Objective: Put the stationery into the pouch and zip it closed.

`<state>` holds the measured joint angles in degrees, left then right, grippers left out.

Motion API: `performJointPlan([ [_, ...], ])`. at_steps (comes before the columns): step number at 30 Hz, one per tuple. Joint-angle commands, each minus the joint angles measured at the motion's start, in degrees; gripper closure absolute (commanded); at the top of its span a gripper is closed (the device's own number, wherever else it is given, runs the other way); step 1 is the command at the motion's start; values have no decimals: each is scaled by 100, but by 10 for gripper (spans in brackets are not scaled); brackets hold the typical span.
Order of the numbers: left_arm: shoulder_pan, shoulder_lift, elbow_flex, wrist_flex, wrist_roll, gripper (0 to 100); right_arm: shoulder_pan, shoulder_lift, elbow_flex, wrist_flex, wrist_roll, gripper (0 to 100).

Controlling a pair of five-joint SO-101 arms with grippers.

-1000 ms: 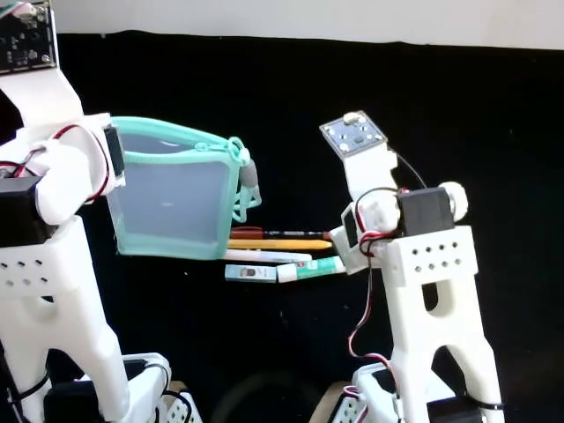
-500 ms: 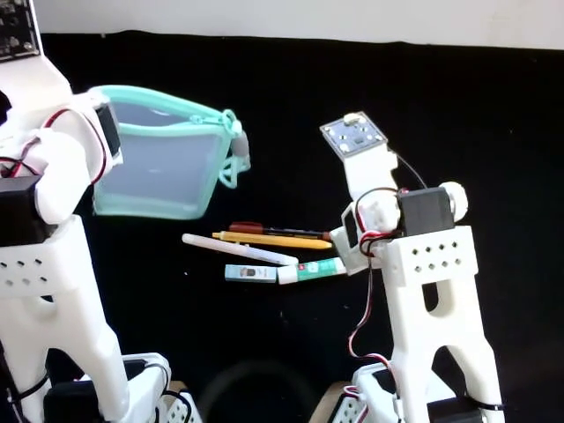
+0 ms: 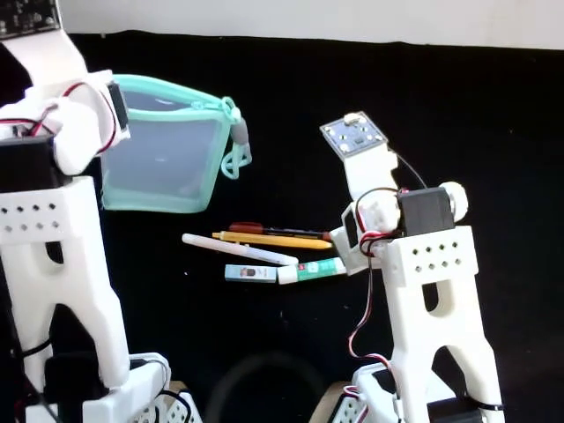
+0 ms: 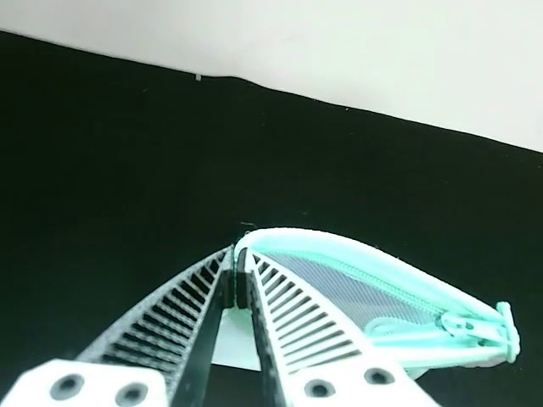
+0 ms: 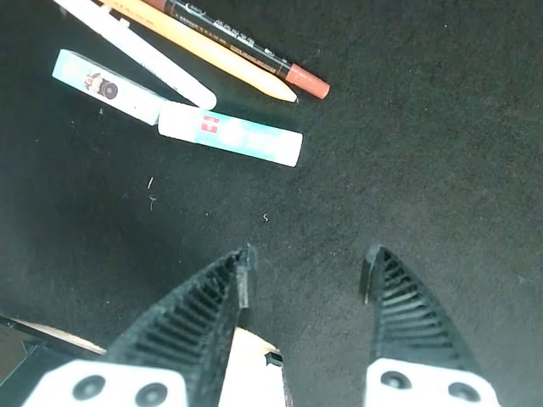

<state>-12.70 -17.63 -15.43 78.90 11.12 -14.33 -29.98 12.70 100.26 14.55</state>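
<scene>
left wrist view: my left gripper (image 4: 236, 254) is pinching the rim of the mint pouch (image 4: 365, 284), which i hold up above the black table (image 4: 102, 153). my right gripper (image 5: 309, 254) hangs with its fingers spread wide over the table, near the stationery (image 5: 161, 66) lying in a loose cluster, apart from the pouch.

Mint, orange and white standing out on black

The translucent grey fabric pouch (image 3: 163, 163) is showing mint-green trim; at its five o'clock, a long orange pencil (image 3: 273, 241), a slim white pen (image 3: 238, 249) and a white-and-teal tube (image 3: 310, 269) are contrasting with the black cloth table (image 3: 458, 106).
</scene>
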Motion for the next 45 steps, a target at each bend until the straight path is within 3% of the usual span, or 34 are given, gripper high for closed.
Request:
performJointPlan([
  [1, -127, 31, -198, -70, 44, 994, 66, -92, -31, -136, 44, 789],
  [6, -479, 22, -207, 624, 9, 993, 66, -92, -31, -154, 44, 789],
  [18, -497, 13, -207, 1881, -88, 989, 66, -92, -40, -163, 44, 789],
  [26, -154, 57, -163, 2004, -237, 901, 75, -92, -40, -277, 44, 789],
  [36, -163, 13, 444, 1741, -246, 903, 75, -92, -40, -391, 44, 789],
  [45, -163, 4, 57, 1767, -246, 986, 75, -92, -31, -391, 44, 789],
])
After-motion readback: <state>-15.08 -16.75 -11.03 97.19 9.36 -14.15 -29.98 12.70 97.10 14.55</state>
